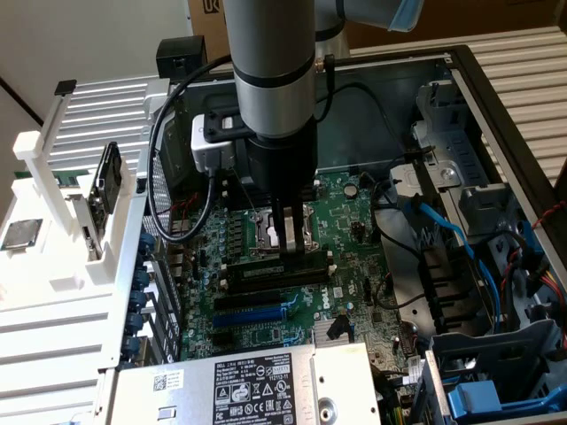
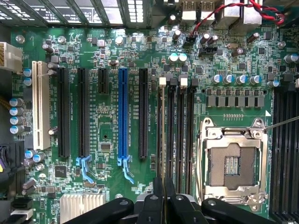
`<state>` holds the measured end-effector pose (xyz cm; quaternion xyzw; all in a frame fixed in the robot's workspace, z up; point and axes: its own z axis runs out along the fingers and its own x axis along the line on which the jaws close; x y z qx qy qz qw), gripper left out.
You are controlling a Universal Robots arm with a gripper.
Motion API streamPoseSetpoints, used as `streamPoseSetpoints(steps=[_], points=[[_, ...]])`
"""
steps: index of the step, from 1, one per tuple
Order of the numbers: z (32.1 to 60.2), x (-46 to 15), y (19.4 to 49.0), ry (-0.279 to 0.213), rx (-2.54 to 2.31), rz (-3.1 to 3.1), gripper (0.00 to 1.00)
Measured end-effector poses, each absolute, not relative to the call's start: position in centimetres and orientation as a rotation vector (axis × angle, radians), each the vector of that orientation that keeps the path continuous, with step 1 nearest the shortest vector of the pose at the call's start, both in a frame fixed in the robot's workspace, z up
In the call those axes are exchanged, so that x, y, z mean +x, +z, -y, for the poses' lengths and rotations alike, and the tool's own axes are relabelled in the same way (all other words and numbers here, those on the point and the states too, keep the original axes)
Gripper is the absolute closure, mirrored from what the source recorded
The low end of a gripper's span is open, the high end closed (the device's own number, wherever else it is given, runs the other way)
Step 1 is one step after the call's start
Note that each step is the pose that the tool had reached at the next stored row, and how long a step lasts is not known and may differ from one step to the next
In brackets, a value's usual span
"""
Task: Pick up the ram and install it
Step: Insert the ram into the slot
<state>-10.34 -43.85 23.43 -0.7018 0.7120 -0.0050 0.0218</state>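
Exterior view: we see the gripper (image 1: 288,252) lowered onto the motherboard (image 1: 354,230) at the edge of the CPU socket (image 1: 310,232). The ram (image 1: 261,272) stands on edge along one of the black memory slots (image 1: 266,285) just beside the CPU socket. Its length runs out to both sides of the fingertips. The fingers are clenched to a narrow gap on the upper edge of the ram; we judge this to be a grasp, not a release.

In the wrist view, the gripper (image 2: 163,198) lines up with the bank of black memory slots (image 2: 180,130) just beside the CPU socket (image 2: 232,165). The blue expansion slot (image 2: 123,112) lies beyond that bank, farther from the socket.

We judge the step in hand to be insertion: pick-up is complete and the ram is at slot level. We cannot tell whether it is fully seated, or whether the white end clips (image 2: 162,81) have latched. Seating calls for a straight downward press, with the stick kept parallel to the slot. Force must be spread evenly so that neither end rides high.
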Motion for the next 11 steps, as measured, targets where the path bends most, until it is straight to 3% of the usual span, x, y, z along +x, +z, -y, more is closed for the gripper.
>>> streamPoseSetpoints(steps=[11], points=[[43.88, -10.42, 23.43, -0.016, -2.165, -2.216, 0.88]])
